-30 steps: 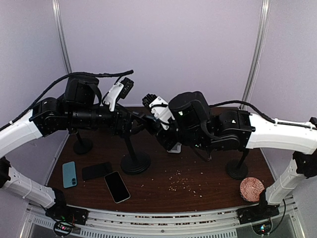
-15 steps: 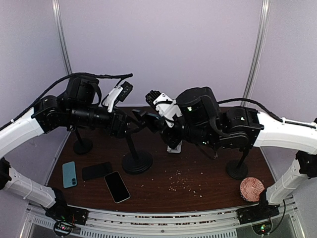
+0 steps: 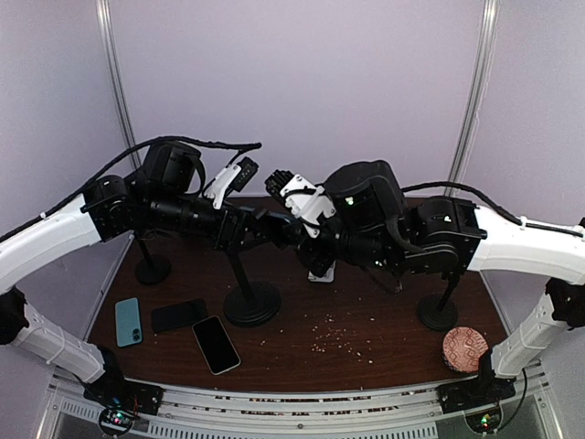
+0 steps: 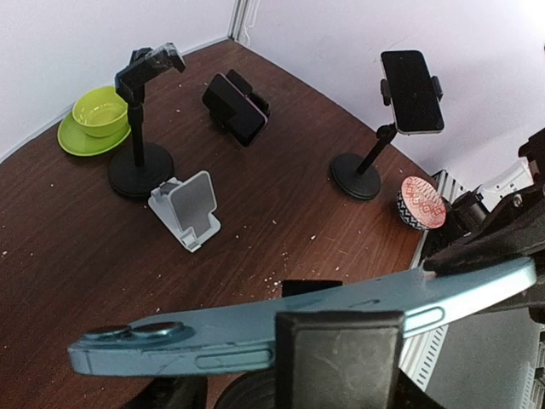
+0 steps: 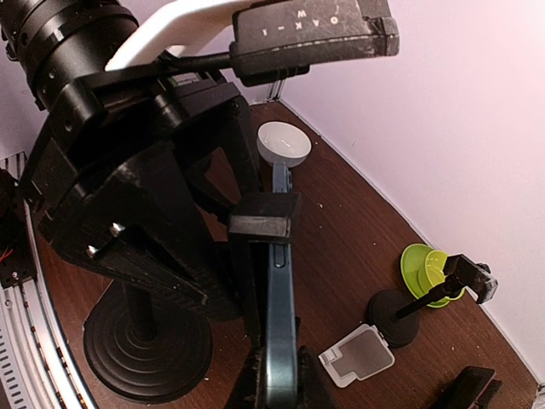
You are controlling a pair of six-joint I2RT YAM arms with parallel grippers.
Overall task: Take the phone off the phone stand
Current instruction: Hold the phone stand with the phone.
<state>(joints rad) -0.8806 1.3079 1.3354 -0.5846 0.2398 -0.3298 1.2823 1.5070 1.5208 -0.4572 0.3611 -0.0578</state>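
Blue phone is edge-on in the clamp at the top of the centre phone stand, raised above the brown worktop.

Right gripper: fingers clenched on the phone, just beside the clamp.

Left gripper: on the stand's left side, level with the clamp. Its fingers are close to the phone, but contact is hidden. Possibly not gripping; cannot tell.

Three phones lie flat on the worktop, left of the stand's base.
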